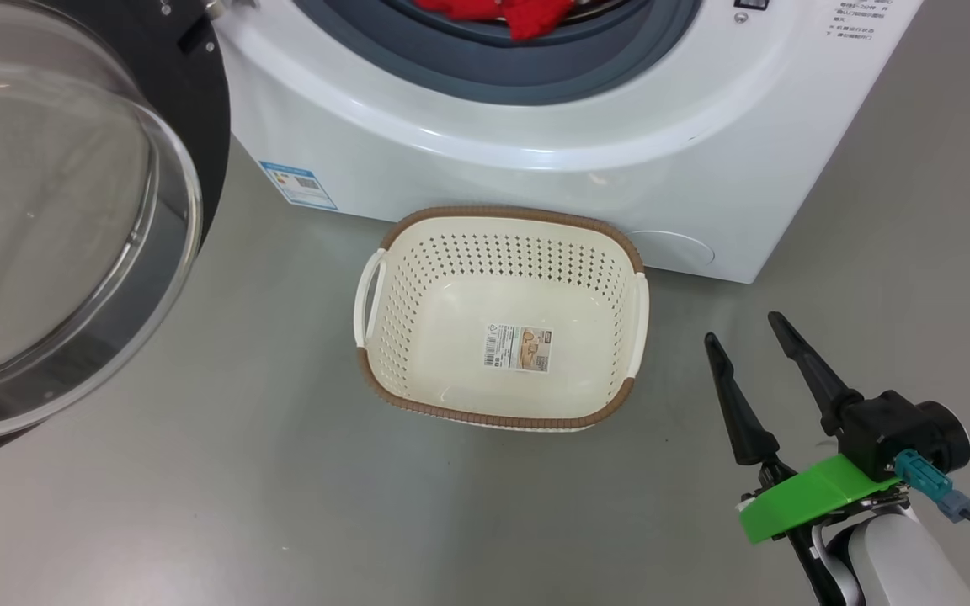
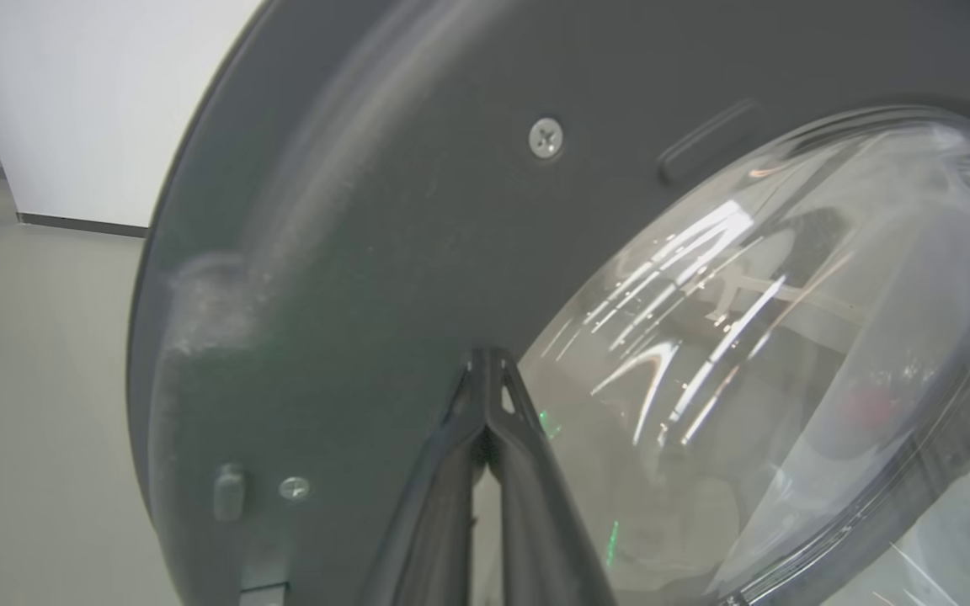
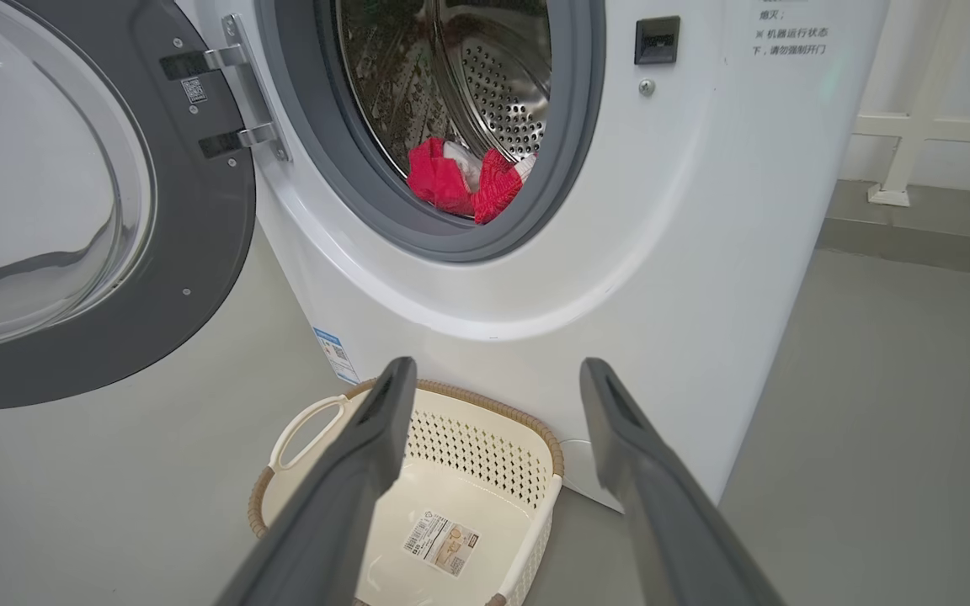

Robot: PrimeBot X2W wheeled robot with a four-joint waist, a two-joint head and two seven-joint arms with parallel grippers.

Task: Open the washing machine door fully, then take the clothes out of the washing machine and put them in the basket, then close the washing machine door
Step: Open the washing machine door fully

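The washing machine [image 1: 535, 160] [image 3: 662, 252] stands with its door [image 1: 55, 219] [image 3: 72, 210] swung wide to the left on its hinges. Red clothes [image 1: 502, 13] [image 3: 464, 181] with a bit of white lie in the drum at the gasket's lower edge. In front of the machine on the floor sits the cream basket [image 1: 502, 320] [image 3: 418, 505], with only a label on its bottom. My right gripper [image 1: 746, 337] [image 3: 493, 379] is open, low to the right of the basket, holding nothing. My left gripper [image 2: 487, 362] is shut, its tips against the door's dark inner frame [image 2: 350, 252] beside the glass bowl.
Grey floor [image 1: 241, 505] spreads around the basket and the open door. A white wall [image 2: 89, 101] stands behind the door, and a white frame [image 3: 914, 126] rises to the right of the machine.
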